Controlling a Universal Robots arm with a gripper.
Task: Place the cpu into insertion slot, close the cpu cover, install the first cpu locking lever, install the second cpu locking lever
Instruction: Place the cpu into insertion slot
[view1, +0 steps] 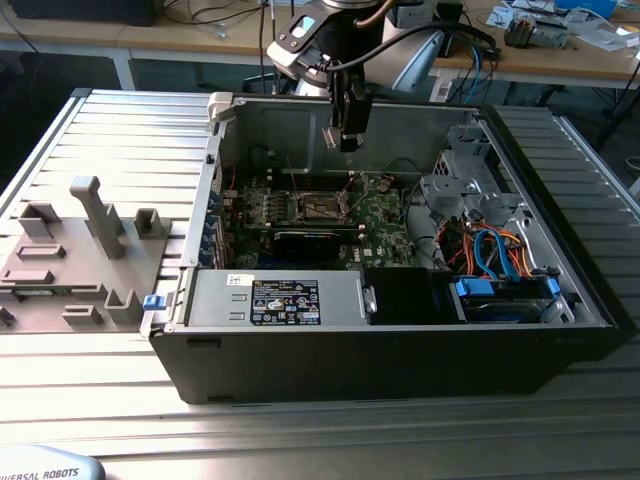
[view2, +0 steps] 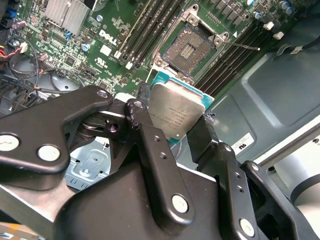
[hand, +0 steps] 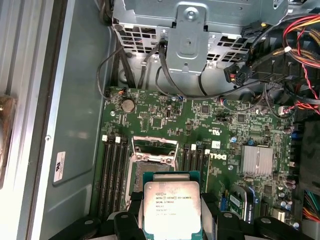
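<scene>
Silver-topped, green-edged, the cpu (view2: 176, 112) hangs above the open insertion slot (view2: 189, 47), the gripper (view2: 175, 111) fingers closed on two opposite edges; light, stiff, likely fragile underneath, so edge-holding suits it

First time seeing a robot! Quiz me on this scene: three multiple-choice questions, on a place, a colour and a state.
1. Where is the cpu?
A. on the ribbed table
B. between the jaws, over the circuit board
C. on the drive cage
2. What colour is the circuit board?
A. red
B. white
C. green
3. How is the insertion slot?
A. empty, contacts showing
B. holding a chip
C. hidden under a fan
Answers: 1 B: jaws clamp its edges in both wrist views. 2 C: plainly green. 3 A: bare contact grid visible.
</scene>
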